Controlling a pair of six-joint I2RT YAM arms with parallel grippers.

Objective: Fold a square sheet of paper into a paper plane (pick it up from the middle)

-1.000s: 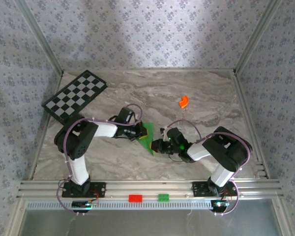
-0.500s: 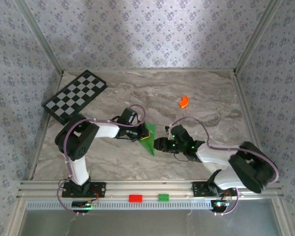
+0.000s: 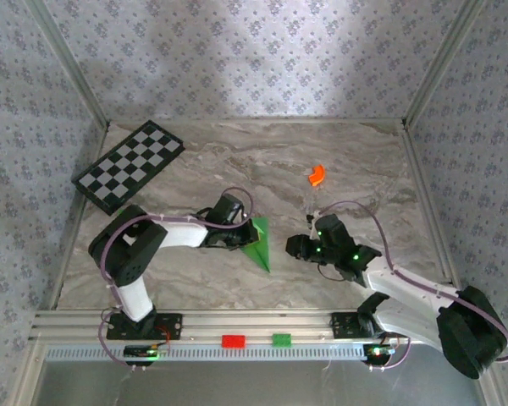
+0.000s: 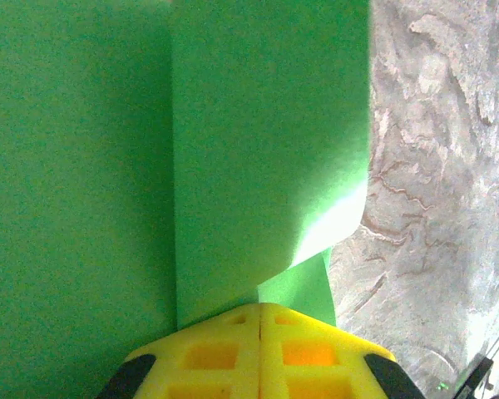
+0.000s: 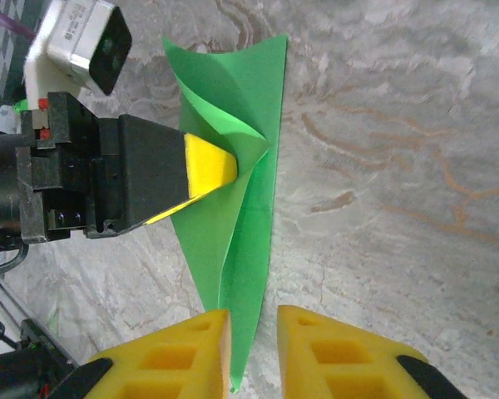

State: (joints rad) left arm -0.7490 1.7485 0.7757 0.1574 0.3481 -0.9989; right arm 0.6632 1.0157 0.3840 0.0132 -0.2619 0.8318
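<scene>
**Paper plane (image 3: 256,241) pinched in my left pincer (image 3: 239,240), my right pincer (image 3: 295,247) slightly parted**

From above, the paper plane lies on the marble table (image 3: 237,161) a little near of its middle. It is a narrow bright green triangle with its sharp point aimed at the near edge. My left pincer reaches it from the left side. On my left wrist camera the two yellow fingertips (image 4: 233,332) are pressed flat together with no gap, and green paper (image 4: 266,150) runs out from between them, one flap lying over another. My right wrist camera shows the same grip from the other side (image 5: 229,166): the yellow tips are closed on a raised fold near the wide end of the paper (image 5: 233,233), where the flaps stand up off the table.

My right pincer (image 5: 254,312) sits just right of the plane in the overhead view, apart from it. Its fingers stand a narrow gap apart and grip nothing. Bare marble shows between them, and the plane's point lies right at that gap. I cannot tell whether the left finger touches the point.

A black-and-white checkered board (image 3: 129,165) lies tilted at the far left corner. A small orange curved piece (image 3: 317,175) rests far right of centre. A red block (image 3: 233,341) and a green block (image 3: 281,340) sit on the rail at the near edge.
</scene>
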